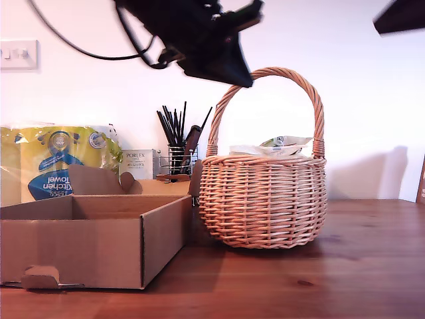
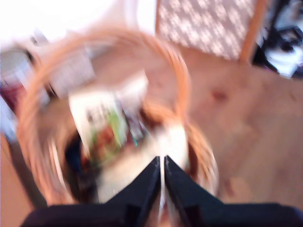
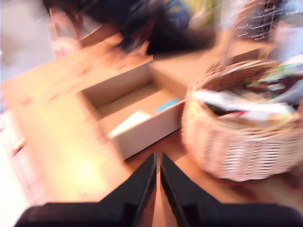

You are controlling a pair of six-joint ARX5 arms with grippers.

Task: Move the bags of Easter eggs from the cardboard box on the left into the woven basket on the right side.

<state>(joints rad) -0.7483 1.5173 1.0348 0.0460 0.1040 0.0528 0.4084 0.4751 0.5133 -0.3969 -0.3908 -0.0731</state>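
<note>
The woven basket (image 1: pixel 263 199) stands on the wooden table to the right of the cardboard box (image 1: pixel 93 242) in the exterior view. Cream and green bags of Easter eggs (image 1: pixel 279 145) poke above its rim. My first gripper (image 2: pixel 161 158) hangs shut and empty above the basket (image 2: pixel 42 104), looking down on the bags (image 2: pixel 106 127) inside; in the exterior view it is the dark arm (image 1: pixel 232 66) by the handle. My second gripper (image 3: pixel 157 155) is shut with nothing in it, high above the table, facing the box (image 3: pixel 142 127) and basket (image 3: pixel 236 151). A cream bag (image 3: pixel 128 123) lies in the box.
Behind the box stand a yellow-and-blue kitchen towel pack (image 1: pixel 60 163), a small white Porlex box (image 1: pixel 138 163) and a black wire utensil holder (image 1: pixel 178 156). A dark arm part (image 1: pixel 398 16) shows in the exterior view's top right corner. Bare table (image 1: pixel 372 266) extends to the exterior view's right.
</note>
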